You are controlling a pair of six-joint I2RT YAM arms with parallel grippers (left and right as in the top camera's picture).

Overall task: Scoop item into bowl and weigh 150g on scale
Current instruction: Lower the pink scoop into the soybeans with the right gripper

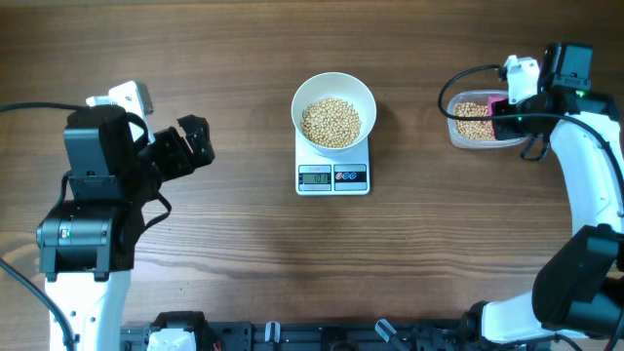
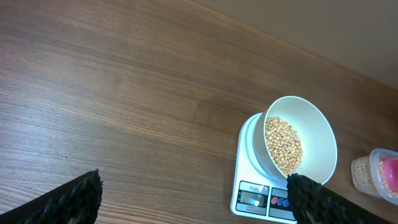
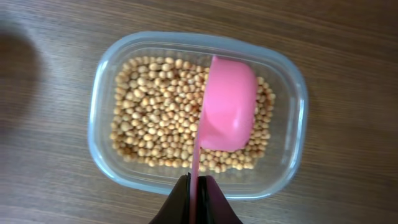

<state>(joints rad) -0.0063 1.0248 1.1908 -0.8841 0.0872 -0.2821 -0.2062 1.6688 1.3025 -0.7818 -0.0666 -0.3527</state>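
A white bowl (image 1: 334, 97) holding a heap of tan beans (image 1: 331, 121) rests on the small white scale (image 1: 332, 176) at the table's middle; it also shows in the left wrist view as bowl (image 2: 314, 127) on scale (image 2: 249, 190). My right gripper (image 3: 196, 186) is shut on the thin handle of a pink scoop (image 3: 228, 112), whose cup lies turned over above the beans (image 3: 155, 112) in the clear tub (image 3: 102, 93). My left gripper (image 1: 193, 141) stands open over bare wood, well left of the scale, with nothing between its fingers (image 2: 74, 196).
The clear plastic tub (image 1: 466, 136) of beans sits at the right back of the table under the right arm. Cables loop beside it (image 1: 447, 93). Dark fixtures (image 1: 292, 336) line the front edge.
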